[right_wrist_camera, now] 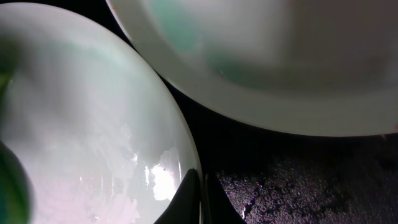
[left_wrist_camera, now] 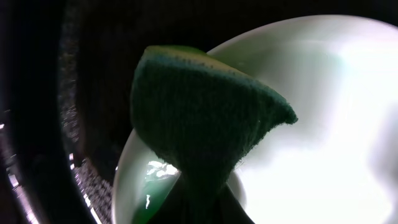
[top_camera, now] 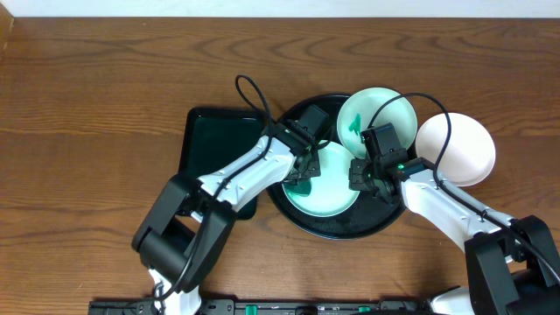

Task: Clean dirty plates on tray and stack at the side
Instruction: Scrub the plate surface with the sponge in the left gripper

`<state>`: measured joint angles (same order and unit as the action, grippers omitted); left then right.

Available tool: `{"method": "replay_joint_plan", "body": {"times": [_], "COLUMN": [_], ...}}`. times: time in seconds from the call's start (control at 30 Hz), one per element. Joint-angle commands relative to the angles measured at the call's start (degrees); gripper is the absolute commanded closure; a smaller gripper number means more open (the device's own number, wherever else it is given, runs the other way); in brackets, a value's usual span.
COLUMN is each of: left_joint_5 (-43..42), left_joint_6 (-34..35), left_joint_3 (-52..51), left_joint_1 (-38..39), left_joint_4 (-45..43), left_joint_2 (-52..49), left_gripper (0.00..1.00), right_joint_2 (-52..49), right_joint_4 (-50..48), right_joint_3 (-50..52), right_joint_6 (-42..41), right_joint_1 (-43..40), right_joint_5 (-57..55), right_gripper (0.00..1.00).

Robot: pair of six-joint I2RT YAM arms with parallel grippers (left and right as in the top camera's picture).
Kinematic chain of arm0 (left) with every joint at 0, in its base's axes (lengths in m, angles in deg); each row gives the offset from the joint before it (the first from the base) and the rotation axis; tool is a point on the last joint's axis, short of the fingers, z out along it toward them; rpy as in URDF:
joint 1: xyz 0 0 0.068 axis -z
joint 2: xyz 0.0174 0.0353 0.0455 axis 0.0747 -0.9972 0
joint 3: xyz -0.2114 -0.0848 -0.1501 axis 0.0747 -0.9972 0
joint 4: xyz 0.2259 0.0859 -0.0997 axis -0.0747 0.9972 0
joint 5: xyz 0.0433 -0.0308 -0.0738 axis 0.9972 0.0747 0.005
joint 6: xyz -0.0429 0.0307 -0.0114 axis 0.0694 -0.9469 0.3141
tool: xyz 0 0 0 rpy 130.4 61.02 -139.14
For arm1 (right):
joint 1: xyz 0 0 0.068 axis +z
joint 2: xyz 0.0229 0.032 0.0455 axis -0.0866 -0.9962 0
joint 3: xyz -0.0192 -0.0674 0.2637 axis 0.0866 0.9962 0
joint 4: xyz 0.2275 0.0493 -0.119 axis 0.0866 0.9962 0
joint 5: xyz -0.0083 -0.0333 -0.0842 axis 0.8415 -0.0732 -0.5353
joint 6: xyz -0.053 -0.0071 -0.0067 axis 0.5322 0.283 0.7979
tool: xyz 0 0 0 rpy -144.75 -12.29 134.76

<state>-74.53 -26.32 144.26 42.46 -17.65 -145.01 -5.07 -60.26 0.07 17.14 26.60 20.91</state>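
Note:
The round black tray (top_camera: 367, 229) holds a pale mint plate (top_camera: 337, 188) flat in its middle. My left gripper (top_camera: 304, 179) is shut on a dark green sponge (left_wrist_camera: 205, 118) that rests on this plate (left_wrist_camera: 323, 124) near its left rim. My right gripper (top_camera: 362, 178) is shut on the same plate's right rim (right_wrist_camera: 87, 124), one finger inside the rim and one outside (right_wrist_camera: 200, 200). A second plate (top_camera: 376, 118) with a green smear leans over the tray's far rim (right_wrist_camera: 280, 62). A third, white plate (top_camera: 455, 149) lies on the table to the right of the tray.
A smaller rectangular dark green tray (top_camera: 214, 144) lies just left of the black tray, under my left arm. Both arms reach in from the near edge. Brown wooden table (top_camera: 96, 105) surrounds everything.

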Motion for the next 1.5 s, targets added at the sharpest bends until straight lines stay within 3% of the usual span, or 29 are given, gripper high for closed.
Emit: {"method": "replay_joint_plan", "body": {"times": [0.0, 0.33, 0.6, 0.87, 1.17, 1.47], "left_joint_5": [0.4, -12.8, -15.1, -24.9, -24.5, -10.6], "left_joint_6": [0.7, -6.0, -6.4, -9.3, -10.1, -10.0], "left_joint_3": [-0.5, -0.5, -0.5, -0.4, -0.3, -0.3], "left_joint_1": [0.2, 0.2, 0.3, 0.3, -1.0, -1.5], "left_joint_4": [0.7, -1.8, -1.9, -5.4, -7.1, -5.3], "left_joint_2": [-3.9, -5.8, -5.9, -5.6, 2.9, 12.5], "left_gripper": [0.93, 0.93, 0.93, 0.93, 0.93, 0.93], "right_joint_2": [-0.4, -0.4, -0.4, -0.4, -0.4, -0.4], "right_joint_4": [-0.1, -0.1, -0.1, -0.1, -0.1, -0.1], "right_joint_3": [0.4, 0.4, 0.4, 0.4, 0.4, 0.4], "right_joint_6": [0.2, 0.2, 0.2, 0.2, 0.2, 0.2], "right_joint_1": [0.2, 0.2, 0.2, 0.2, 0.2, 0.2], "right_joint_5": [-0.2, -0.2, -0.2, -0.2, -0.2, -0.1], "right_gripper": [0.99, 0.99, 0.99, 0.99, 0.99, 0.99]}}
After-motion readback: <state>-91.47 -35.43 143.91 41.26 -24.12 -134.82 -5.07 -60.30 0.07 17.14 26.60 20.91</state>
